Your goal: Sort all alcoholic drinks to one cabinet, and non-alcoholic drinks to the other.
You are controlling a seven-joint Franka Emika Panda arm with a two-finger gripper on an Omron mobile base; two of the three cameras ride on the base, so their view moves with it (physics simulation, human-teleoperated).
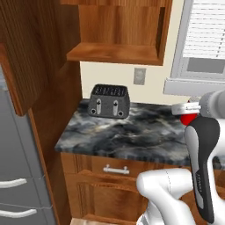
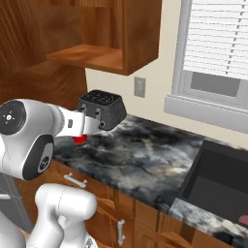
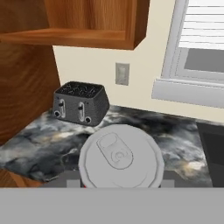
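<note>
Above the marbled counter (image 1: 132,132), the claw (image 3: 120,183) holds the small red can (image 3: 120,159) upright by its sides, seemingly to lift it into the open cabinet (image 1: 116,52).

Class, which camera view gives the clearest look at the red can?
The hand view: the can sits close, its grey top and pull tab plain. The left base view shows a red sliver beside the arm; the right base view shows another under the wrist.

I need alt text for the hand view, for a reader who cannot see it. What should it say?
The silver top of a red can sits close between the gripper's fingers. Behind it, a dark toaster stands on the marble counter, below an open wooden cabinet and beside a window.
</note>
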